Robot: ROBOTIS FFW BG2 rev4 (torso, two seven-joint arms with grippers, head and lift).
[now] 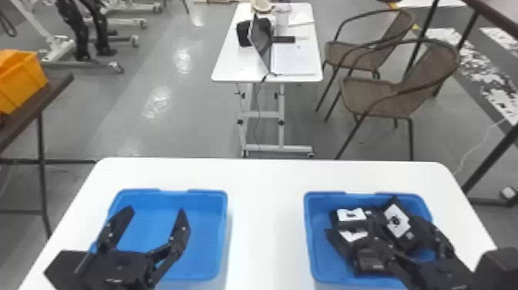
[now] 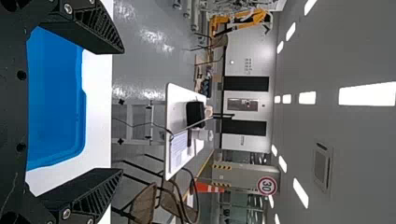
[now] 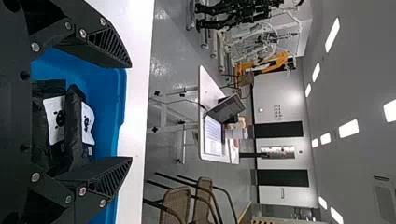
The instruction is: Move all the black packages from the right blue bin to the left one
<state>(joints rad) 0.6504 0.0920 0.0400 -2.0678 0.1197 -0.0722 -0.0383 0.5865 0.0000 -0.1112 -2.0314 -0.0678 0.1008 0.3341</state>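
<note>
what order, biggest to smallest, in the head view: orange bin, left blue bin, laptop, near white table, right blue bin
1. near white table
2. left blue bin and right blue bin, too alike to rank
3. orange bin
4. laptop

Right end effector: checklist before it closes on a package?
1. Right end effector open: ok, fingers apart.
2. Packages in right bin: ok, more than one.
3. Finger contact with a package: cannot tell.
4. Room in left bin: ok, bare blue floor shows.
5. Drop path free: not ok, left end effector hangs over left bin and would likely obstruct.
</note>
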